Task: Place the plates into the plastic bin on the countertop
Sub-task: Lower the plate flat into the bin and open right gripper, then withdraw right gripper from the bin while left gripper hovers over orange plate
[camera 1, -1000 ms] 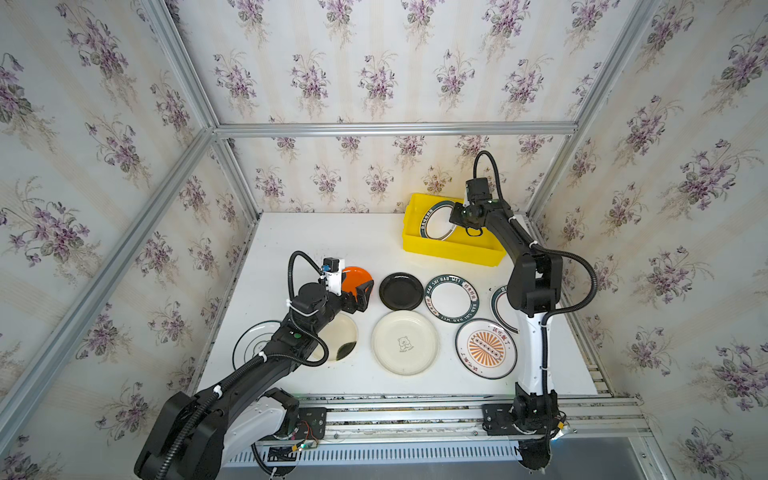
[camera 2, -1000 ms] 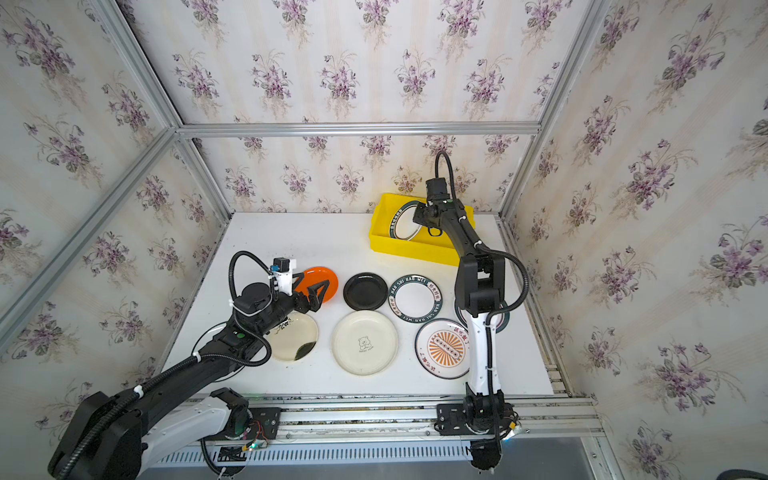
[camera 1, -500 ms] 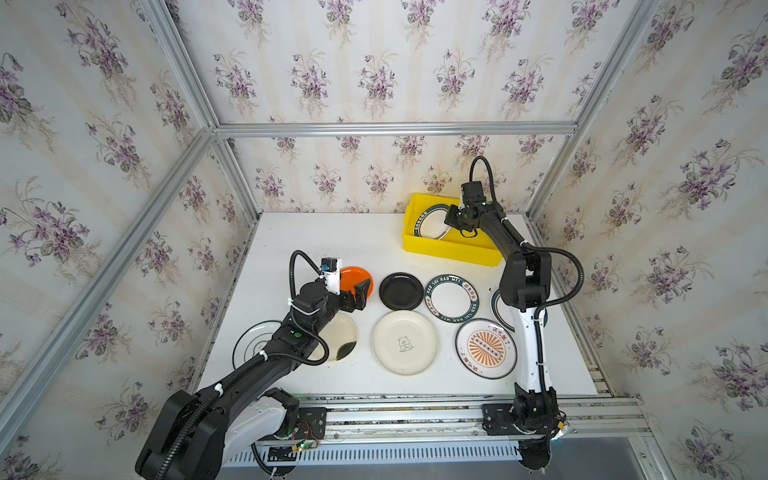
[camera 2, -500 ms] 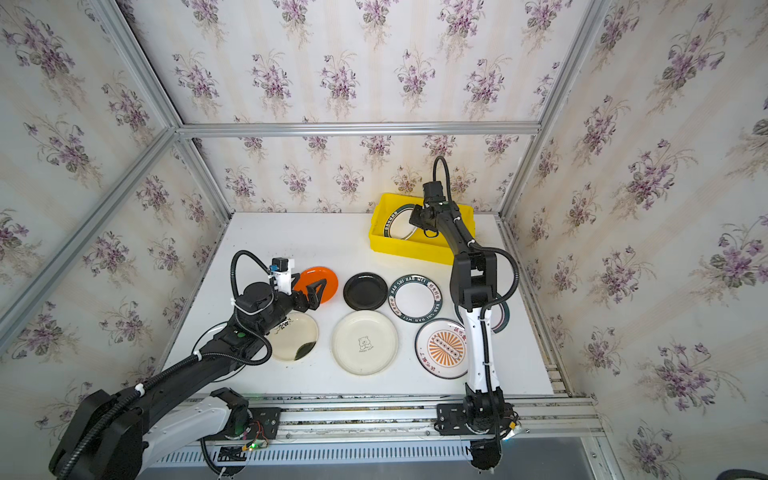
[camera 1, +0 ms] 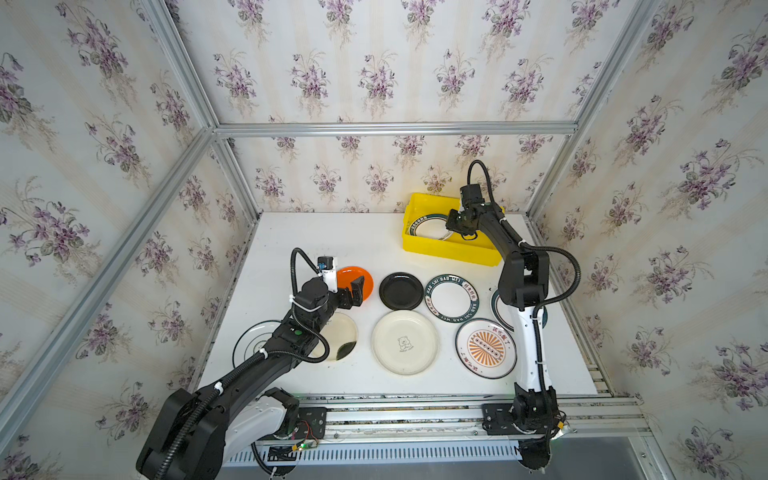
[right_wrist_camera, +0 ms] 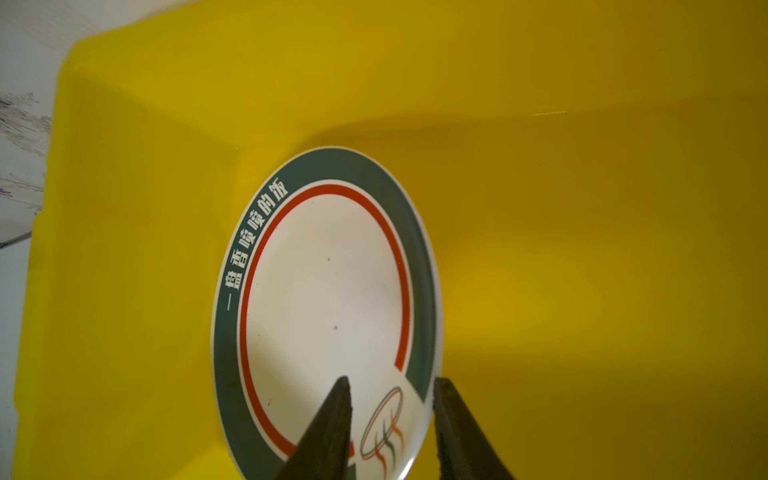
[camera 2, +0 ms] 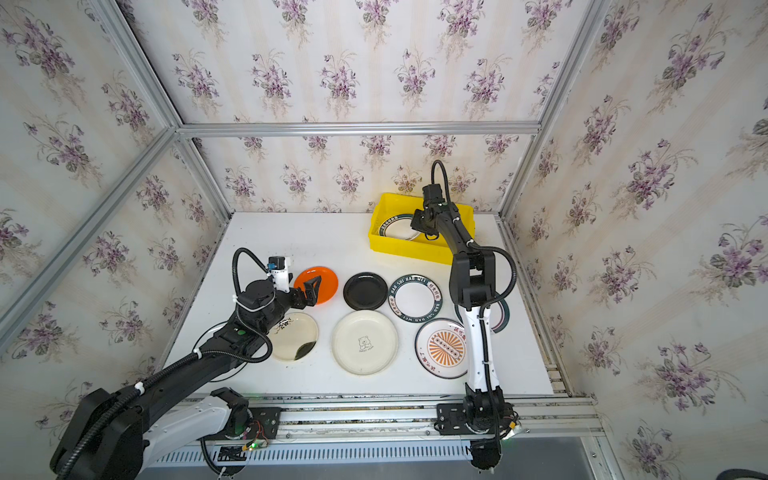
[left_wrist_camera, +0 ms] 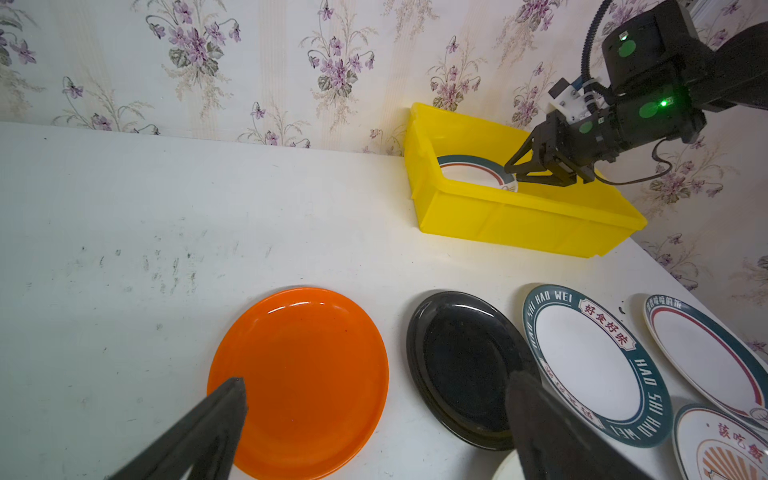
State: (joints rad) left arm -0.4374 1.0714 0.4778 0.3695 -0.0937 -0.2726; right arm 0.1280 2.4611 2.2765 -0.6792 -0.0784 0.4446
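Looking across matte white, scuffed countertop (camera 1: 316,241), nearest edge first. Passing glossy round plates: ringed plate (camera 1: 249,345), mostly under the left arm; cream ink-smudged plate (camera 1: 340,336); cream bear plate (camera 1: 404,341); sunburst plate (camera 1: 484,348). Farther back, seeing orange plate (left_wrist_camera: 299,353), black plate (left_wrist_camera: 465,365), lettered plate (camera 1: 452,297), then another dark-rimmed plate (left_wrist_camera: 702,349), plain in the left wrist view, half covered by the right arm in both top views. Finding left gripper (left_wrist_camera: 376,378) spread wide above the orange plate, holding nothing. Farthest, spotting yellow plastic bin (camera 1: 449,253) containing a green-rimmed plate (right_wrist_camera: 328,291), right gripper (right_wrist_camera: 390,386) hovering over its rim, jaws parted.
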